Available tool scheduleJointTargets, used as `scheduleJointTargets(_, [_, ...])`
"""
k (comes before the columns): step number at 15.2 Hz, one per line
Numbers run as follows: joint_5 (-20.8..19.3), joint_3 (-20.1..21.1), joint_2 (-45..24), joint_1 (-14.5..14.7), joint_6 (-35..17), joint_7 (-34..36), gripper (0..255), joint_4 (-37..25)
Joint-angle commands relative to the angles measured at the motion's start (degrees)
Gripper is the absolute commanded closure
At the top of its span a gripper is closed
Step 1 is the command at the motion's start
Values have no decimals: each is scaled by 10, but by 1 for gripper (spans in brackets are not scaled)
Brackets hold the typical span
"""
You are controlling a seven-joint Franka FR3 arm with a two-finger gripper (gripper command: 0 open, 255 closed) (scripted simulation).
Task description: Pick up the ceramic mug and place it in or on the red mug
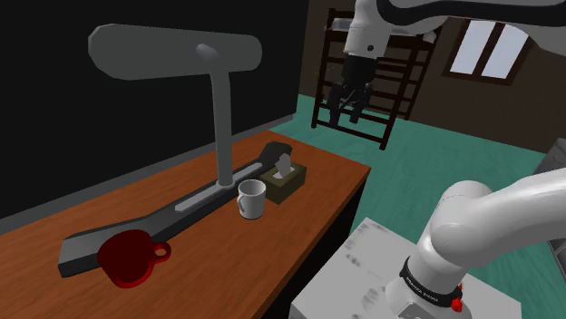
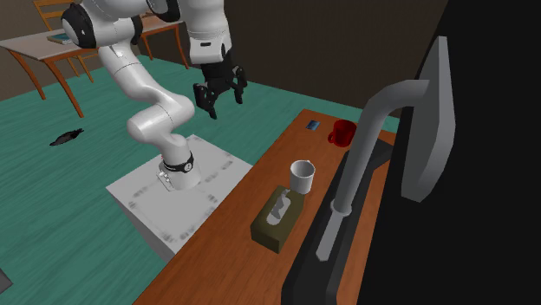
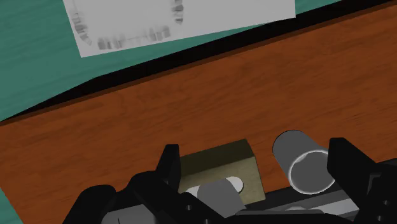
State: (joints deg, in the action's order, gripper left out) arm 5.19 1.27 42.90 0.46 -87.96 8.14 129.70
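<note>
A white mug (image 1: 251, 199) stands upright on the wooden desk (image 1: 299, 227), beside a tissue box (image 1: 285, 179). The red mug (image 1: 127, 256) sits further along the desk toward the shoulder view's left, by the end of the monitor's foot. My gripper (image 1: 346, 101) hangs high in the air over the desk's near edge, well apart from both mugs, open with nothing between its fingers. In the wrist view the white mug (image 3: 302, 162) shows far below, close to one finger (image 3: 347, 162), with the tissue box (image 3: 219, 168) by the other. From the second exterior view the gripper (image 2: 220, 95) is above the stand, the white mug (image 2: 301, 177) and red mug (image 2: 342, 133) on the desk.
A grey monitor (image 1: 172, 50) on a curved post (image 1: 220, 127) and long dark foot (image 1: 154, 222) runs along the desk's back. A small blue item (image 2: 313, 126) lies near the red mug. My stand (image 2: 182, 195) sits against the desk. Wooden chairs and a table stand on the green floor.
</note>
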Motion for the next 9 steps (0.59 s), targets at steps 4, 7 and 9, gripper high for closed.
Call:
scheduleJointTargets(4, [8,14,-30,4,-59,8,0,25])
scheduleJointTargets(7, [15,27,-66,8,-117,16,0,43])
scheduleJointTargets(9, [19,37,-94,11,-156,21,0,51])
